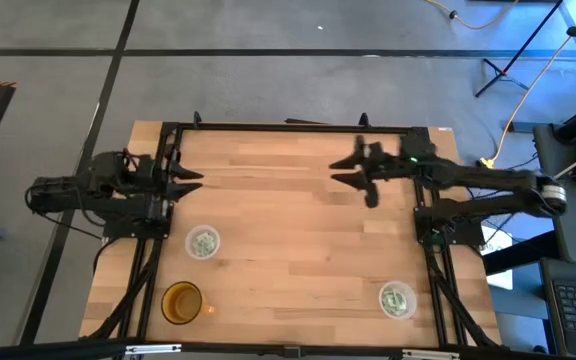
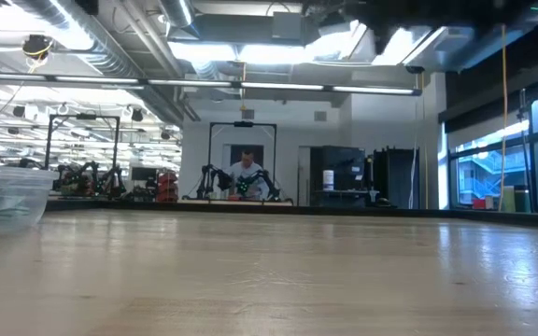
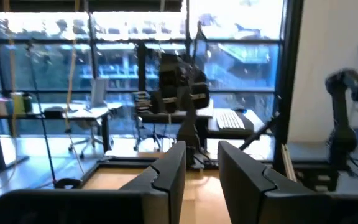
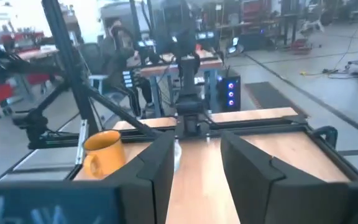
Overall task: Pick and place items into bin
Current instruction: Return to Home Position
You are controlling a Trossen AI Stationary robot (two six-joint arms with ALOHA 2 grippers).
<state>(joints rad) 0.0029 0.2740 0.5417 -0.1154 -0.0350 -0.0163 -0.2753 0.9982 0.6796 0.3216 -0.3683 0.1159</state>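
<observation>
Along the lower edge of the high view, a yellow mug is noted at lower left of the wooden table, and the right clear bin at lower right. Pale green and white packets are seen lying inside that bin. Just above the mug, apart from it, the left clear bin is found, also with packets in it.

Higher in the frame, the left gripper is held at the table's left edge. Its fingers are spread apart, with nothing gripped. The right gripper is held above the upper centre-right of the table, its fingers likewise parted and holding nothing.

In the right wrist view the mug is partly covered by one dark finger. The left arm is seen across the table beyond it.

In the low view one clear bin is cut off by the left edge; which bin it is cannot be told.

Farthest off, at mid-frame, a person is seen at another bench in the room.
</observation>
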